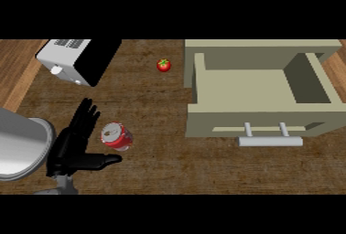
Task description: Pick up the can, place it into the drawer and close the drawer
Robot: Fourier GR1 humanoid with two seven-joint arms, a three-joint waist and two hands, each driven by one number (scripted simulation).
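- Can (117, 136), red with a silver top, stands upright on the wooden counter (169, 164), left of the drawer.
- Left hand (73, 147) sits just beside the can, fingers straight and spread wide, thumb pointing under it.
- Drawer (260, 89), beige, is pulled open with nothing inside; its grey handle (269, 140) faces the near edge.
- Tomato (164, 65) and a toaster (74, 59) lie farther back.
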